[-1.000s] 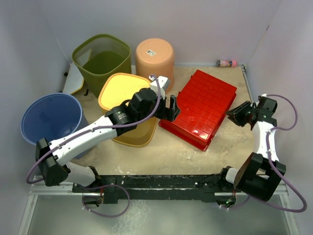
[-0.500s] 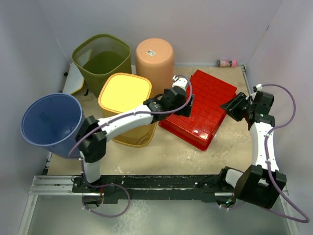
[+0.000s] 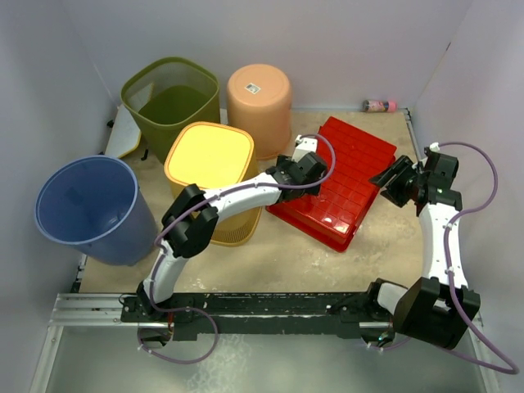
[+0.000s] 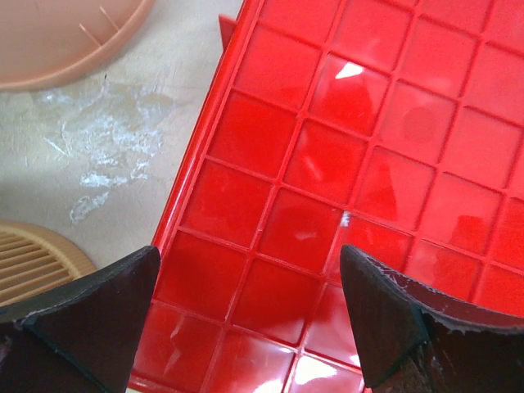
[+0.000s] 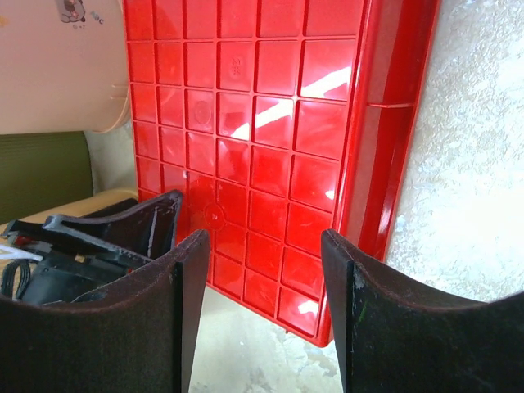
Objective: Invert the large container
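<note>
Red container (image 3: 340, 184): we see its gridded face up.
Left gripper (image 4: 248, 274): spread wide above it, gripping nothing.
Right gripper (image 5: 262, 246): parted near its edge, empty.

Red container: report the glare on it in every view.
Top external: the red container shows only small white glints near its front edge. Left wrist: bright patches on several squares, the left gripper's fingers dark in front. Right wrist: strong white streaks across the grid, the right gripper's fingers in shadow.
</note>
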Tool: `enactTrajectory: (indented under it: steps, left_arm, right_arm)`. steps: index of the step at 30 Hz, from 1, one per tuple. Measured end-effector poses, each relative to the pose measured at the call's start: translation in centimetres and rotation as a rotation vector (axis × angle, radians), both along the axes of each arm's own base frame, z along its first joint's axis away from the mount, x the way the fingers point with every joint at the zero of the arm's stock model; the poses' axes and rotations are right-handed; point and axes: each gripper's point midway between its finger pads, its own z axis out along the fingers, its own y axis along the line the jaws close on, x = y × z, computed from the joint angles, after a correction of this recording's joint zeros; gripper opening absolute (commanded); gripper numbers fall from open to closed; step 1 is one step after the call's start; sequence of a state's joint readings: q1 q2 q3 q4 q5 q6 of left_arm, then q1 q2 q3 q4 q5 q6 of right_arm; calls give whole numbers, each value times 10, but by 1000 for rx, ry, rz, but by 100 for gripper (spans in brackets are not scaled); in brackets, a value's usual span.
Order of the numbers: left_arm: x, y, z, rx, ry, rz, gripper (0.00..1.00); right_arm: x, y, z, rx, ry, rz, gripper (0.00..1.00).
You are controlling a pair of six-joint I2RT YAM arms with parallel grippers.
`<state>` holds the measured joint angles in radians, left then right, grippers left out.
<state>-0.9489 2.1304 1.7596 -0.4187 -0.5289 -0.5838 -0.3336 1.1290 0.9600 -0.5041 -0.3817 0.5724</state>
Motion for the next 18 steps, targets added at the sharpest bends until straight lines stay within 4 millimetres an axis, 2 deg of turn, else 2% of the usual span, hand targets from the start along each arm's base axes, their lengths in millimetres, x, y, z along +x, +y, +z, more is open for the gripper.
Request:
enactTrajectory:
  steps: [2,8,14,18]
  left_arm:
    - [1,3,-7,17,7,12,88]
    - [12,14,-8,18,5,44,88]
    - [23,19,-18,-56,79,20,86]
    - [16,5,-20,-121,134,-46,86]
  right_arm:
    - [0,0,1,0,1,0,59]
    - [-1,0,0,2,4,0,59]
    - [-1,0,0,2,4,0,59]
    - [-1,0,0,2,4,0,59]
